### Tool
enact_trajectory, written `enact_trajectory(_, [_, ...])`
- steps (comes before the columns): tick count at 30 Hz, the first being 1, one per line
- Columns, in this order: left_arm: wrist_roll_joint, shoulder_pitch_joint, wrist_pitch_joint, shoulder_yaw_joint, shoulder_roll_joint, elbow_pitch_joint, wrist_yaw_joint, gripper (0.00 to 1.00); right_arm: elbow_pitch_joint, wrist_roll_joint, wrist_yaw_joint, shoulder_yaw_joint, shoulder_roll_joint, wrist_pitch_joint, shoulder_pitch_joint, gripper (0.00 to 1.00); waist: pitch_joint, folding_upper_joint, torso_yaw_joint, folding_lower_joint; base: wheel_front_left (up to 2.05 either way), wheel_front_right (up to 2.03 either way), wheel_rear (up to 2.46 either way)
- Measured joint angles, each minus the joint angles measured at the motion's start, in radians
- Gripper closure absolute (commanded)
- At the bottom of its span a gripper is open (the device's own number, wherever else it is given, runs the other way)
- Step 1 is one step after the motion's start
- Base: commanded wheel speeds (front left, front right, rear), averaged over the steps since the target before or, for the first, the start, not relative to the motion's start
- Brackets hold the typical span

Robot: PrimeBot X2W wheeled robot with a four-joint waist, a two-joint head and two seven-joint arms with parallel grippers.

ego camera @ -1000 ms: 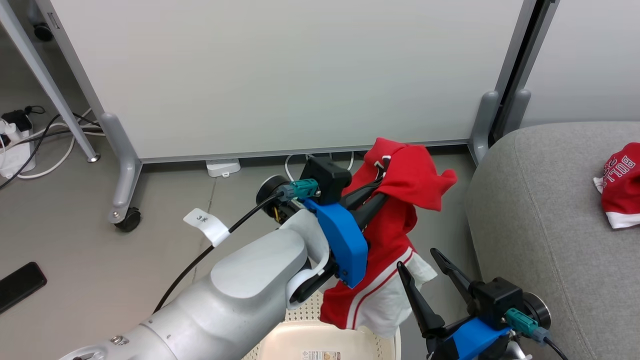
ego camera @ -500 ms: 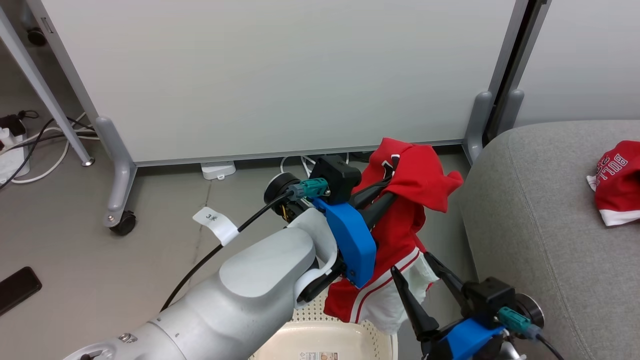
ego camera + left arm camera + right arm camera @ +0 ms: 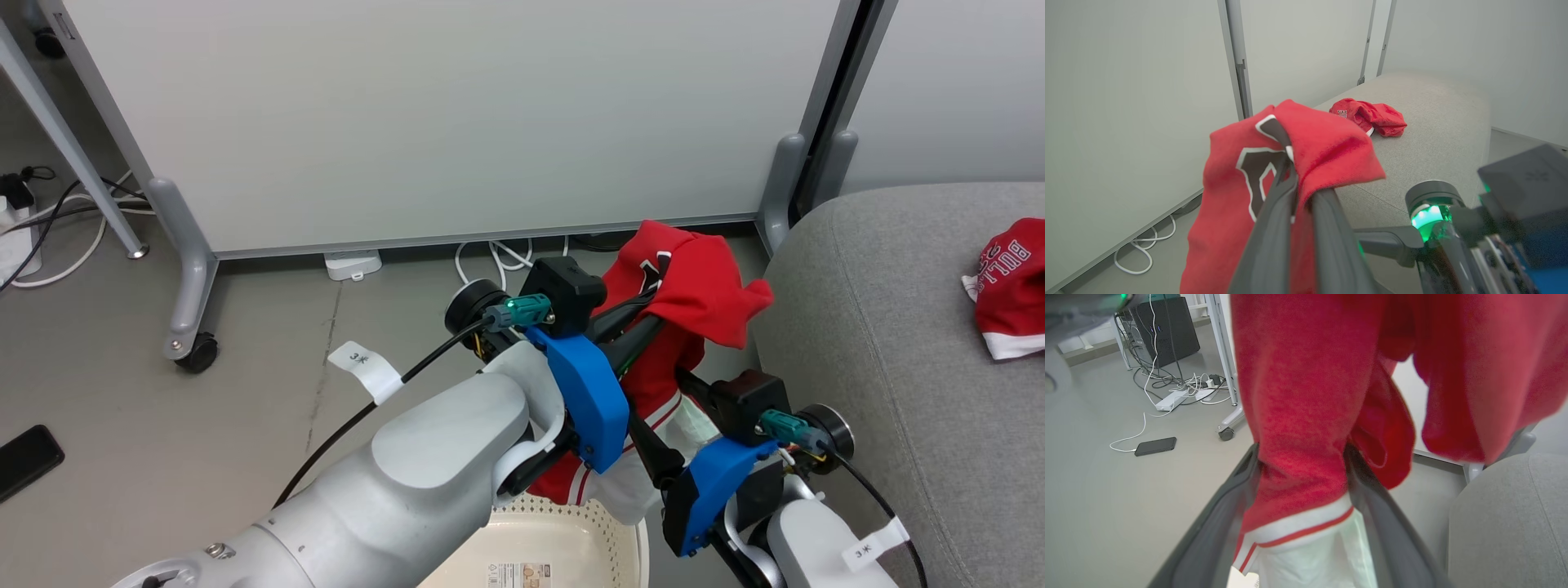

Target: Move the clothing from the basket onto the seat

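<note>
Jaws first: the left jaws are pressed together, pinching a fold of the red garment right at the tips. The cloth drapes over the dark fingers like a flag and drops away in a long tail. High pinch, long drop: that looks like the way to lift the whole piece above the basket, which sits near, directly under the hanging hem.

The right jaws are spread wide, one finger on each side of the hanging lower part. White trim and white lining dangle between them, and as far as I can see they are not closed on the cloth. My read is that they are set there to grip the tail so the left jaws can let go.

Out to the right is the grey sofa seat, its left edge just beside the lifted garment. Far right on that seat lies the other red garment, lettered BULLS, crumpled and already where it belongs. One down, one in the air, short of the cushion. The next call is likely a handover from the left jaws to the right.
</note>
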Motion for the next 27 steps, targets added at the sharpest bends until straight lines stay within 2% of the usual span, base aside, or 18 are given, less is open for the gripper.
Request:
enact_trajectory(9, [0.012,-0.003,0.006,-0.001,-0.006,-0.009,0.0,1.0,0.214,0.095,0.0,0.085,0.0,-0.007,-0.148,0.0,0.016,0.0,0.006,0.0,0.0,0.0,0.0])
enact_trajectory(10, [0.012,-0.004,0.006,-0.001,-0.007,-0.01,0.0,1.0,0.235,0.102,0.0,0.096,0.0,-0.011,-0.162,0.04,0.016,0.0,0.006,0.0001,0.0,0.0,0.0])
enact_trajectory(11, [0.012,-0.005,0.006,-0.001,-0.007,-0.01,0.0,1.0,0.256,0.107,0.0,0.104,0.0,-0.016,-0.175,0.36,0.015,0.0,0.007,0.0,0.0,0.0,0.0])
enact_trajectory(12, [0.012,-0.005,0.006,-0.001,-0.008,-0.011,0.0,1.0,0.276,0.114,0.0,0.11,0.0,-0.024,-0.188,0.58,0.015,0.0,0.008,0.0,0.0,0.0,0.0])
enact_trajectory(13, [0.012,-0.005,0.006,-0.001,-0.008,-0.012,0.0,1.0,0.293,0.116,0.0,0.116,0.0,-0.035,-0.2,1.0,0.014,0.0,0.008,0.0001,0.0,0.0,0.0])
enact_trajectory(27, [0.012,-0.005,-0.003,-0.001,-0.006,0.009,0.0,1.0,0.416,0.152,0.0,0.163,0.0,-0.133,-0.254,1.0,-0.001,0.0,0.0,0.0001,0.0,0.0,0.0])
